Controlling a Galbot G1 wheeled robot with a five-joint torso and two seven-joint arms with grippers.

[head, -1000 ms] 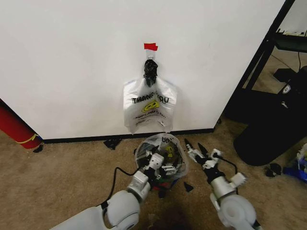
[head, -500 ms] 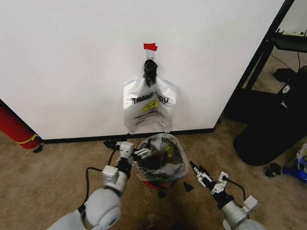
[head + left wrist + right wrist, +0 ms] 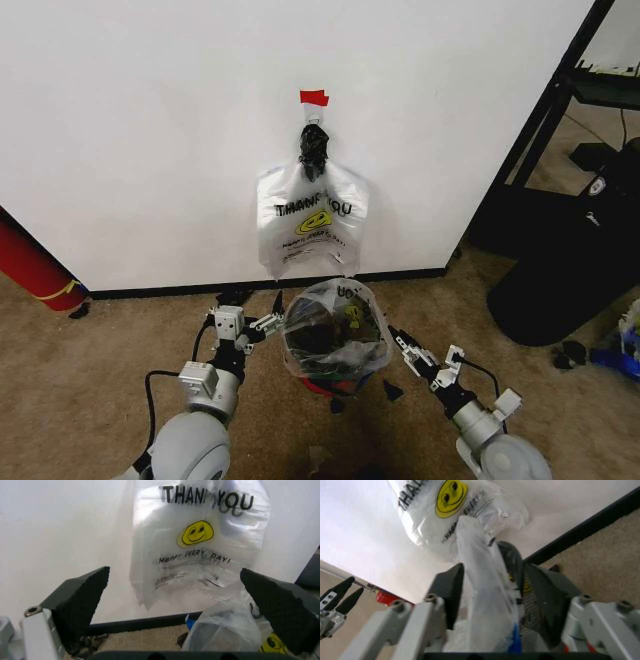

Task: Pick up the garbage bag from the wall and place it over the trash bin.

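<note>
**Q:** What are the two grippers doing beside the bin?

**A:** The left gripper (image 3: 262,322) hovers just left of the trash bin (image 3: 334,380), its black-padded fingers (image 3: 80,603) spread wide and holding nothing; between them the left wrist view shows the hanging bags and the bin's lined rim. The right gripper (image 3: 413,355) sits low at the bin's right side. In the right wrist view its two fingers (image 3: 451,588) flank a fold of the garbage bag (image 3: 487,603) with a blue patch near the bottom, but whether they pinch it or merely frame it cannot be told.

**Q:** And where is the garbage bag?

**A:** Draped over the trash bin on the carpet (image 3: 130,350), just in front of the wall (image 3: 150,120), billowing above the rim in a translucent dome with a yellow smiley showing. The bin's black mesh and red base peek out below.

**Q:** What else is around?

**A:** One bunch of same-print bags (image 3: 312,225) hangs flat on the wall directly above the bin, gathered by a black knot (image 3: 313,150) under one piece of red tape (image 3: 314,97). A black baseboard (image 3: 160,290) runs along the floor. A red cylinder (image 3: 32,268) leans at far left; one big black bin (image 3: 560,270) and a black shelf frame (image 3: 560,90) stand to the right. A few small black scraps (image 3: 392,390) lie on the carpet near the bin.
</note>
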